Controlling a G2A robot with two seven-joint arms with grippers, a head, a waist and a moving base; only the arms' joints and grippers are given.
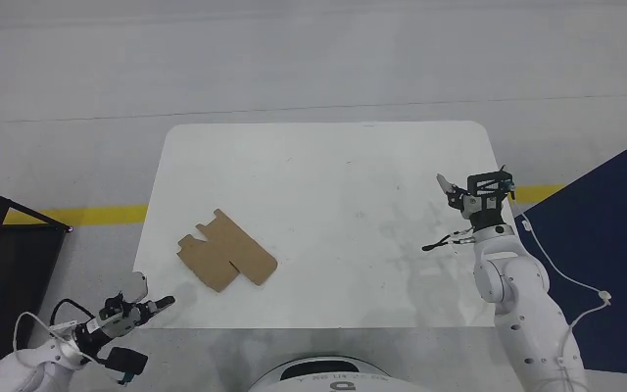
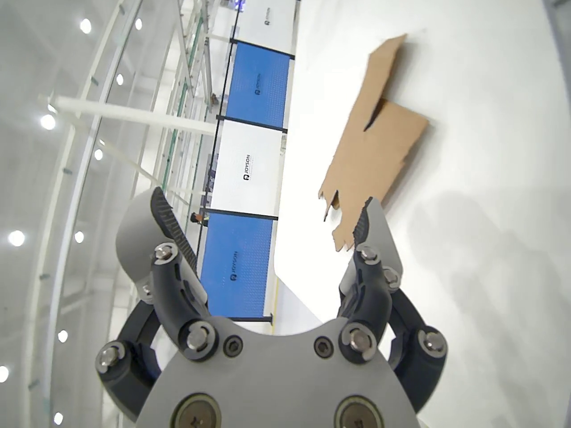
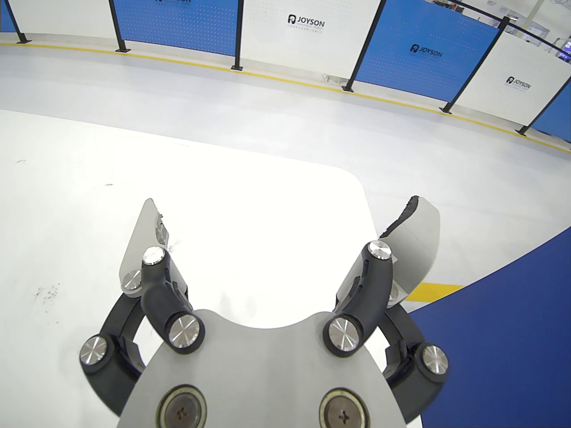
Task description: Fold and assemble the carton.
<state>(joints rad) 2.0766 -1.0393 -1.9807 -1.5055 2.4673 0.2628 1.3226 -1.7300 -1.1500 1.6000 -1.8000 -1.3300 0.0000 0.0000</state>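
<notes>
A flat, unfolded brown carton (image 1: 226, 252) lies on the white table (image 1: 333, 176), left of centre toward the front edge. In the left wrist view the carton (image 2: 372, 144) lies flat a short way beyond the fingertips. My left gripper (image 1: 152, 294) hovers open at the table's front left corner, apart from the carton, nothing between its fingers (image 2: 166, 220). My right gripper (image 1: 470, 188) stands open at the table's right edge, far from the carton. Its empty fingers (image 3: 149, 229) point over the far right corner.
The table's rounded far right corner (image 3: 352, 180) lies just beyond the right gripper. A dark blue mat (image 1: 588, 235) covers the floor right of the table. A black stand (image 1: 24, 255) sits on the floor at the left. Blue and white fence panels (image 3: 303, 19) stand far off.
</notes>
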